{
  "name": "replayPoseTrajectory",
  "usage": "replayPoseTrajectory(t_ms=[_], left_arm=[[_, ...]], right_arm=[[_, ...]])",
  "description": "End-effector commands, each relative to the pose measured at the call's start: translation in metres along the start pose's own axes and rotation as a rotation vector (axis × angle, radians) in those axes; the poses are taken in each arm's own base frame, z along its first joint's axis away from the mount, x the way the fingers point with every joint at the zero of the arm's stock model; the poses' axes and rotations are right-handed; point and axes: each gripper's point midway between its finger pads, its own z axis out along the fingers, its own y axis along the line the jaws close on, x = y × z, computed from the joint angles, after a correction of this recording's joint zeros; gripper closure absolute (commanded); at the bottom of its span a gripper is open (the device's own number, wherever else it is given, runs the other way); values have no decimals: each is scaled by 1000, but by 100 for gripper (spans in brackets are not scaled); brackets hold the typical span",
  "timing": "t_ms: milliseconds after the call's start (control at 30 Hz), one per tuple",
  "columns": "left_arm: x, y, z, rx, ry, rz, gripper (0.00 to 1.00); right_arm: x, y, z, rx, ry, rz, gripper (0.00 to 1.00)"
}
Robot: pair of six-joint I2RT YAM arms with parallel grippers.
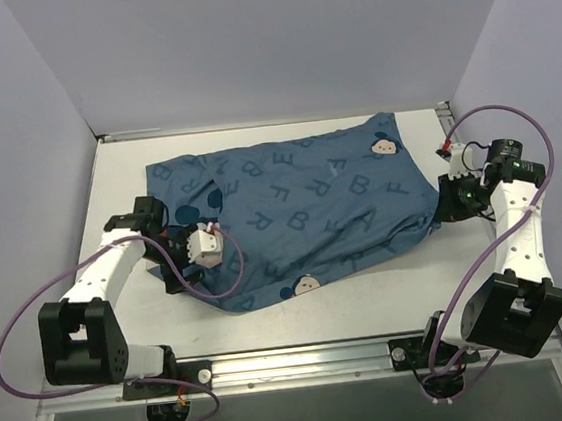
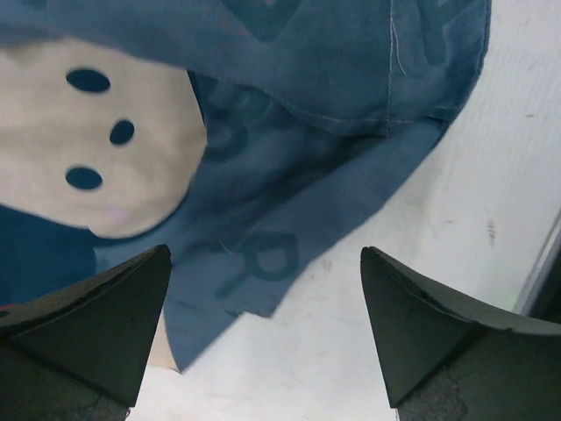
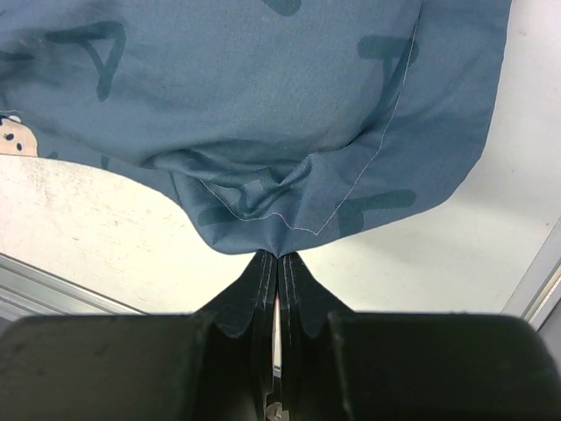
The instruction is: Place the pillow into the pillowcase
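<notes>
The blue pillowcase (image 1: 301, 208) with dark letters and mouse faces lies bulging across the table. No pillow is in plain view. My left gripper (image 1: 188, 263) is open and empty above the case's loose left edge (image 2: 307, 114), fingers apart over cloth and bare table (image 2: 266, 263). A pale sliver (image 2: 163, 349) peeks from under the cloth by the left finger; I cannot tell what it is. My right gripper (image 1: 440, 212) is shut on the case's near right corner, and the cloth (image 3: 263, 88) bunches at its fingertips (image 3: 279, 256).
The white table (image 1: 302, 314) ends in a metal rail (image 1: 296, 355) at the front. Grey walls close in on the left, back and right. The right arm's purple cable (image 1: 512, 116) loops near the back right corner.
</notes>
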Motion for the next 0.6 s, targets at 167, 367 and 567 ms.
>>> replayPoseTrajectory(t_ms=[167,367,567], left_arm=[[11,7,42,86,76,345,3],[51,-17,52,183,206,405,19],[-9,25,0,-51,25,182,100]], right_arm=[[5,10,-9,-13,18,1,100],[5,8,-10,-9,22,-4,100],[-22,6,-38,20,-111,42,100]])
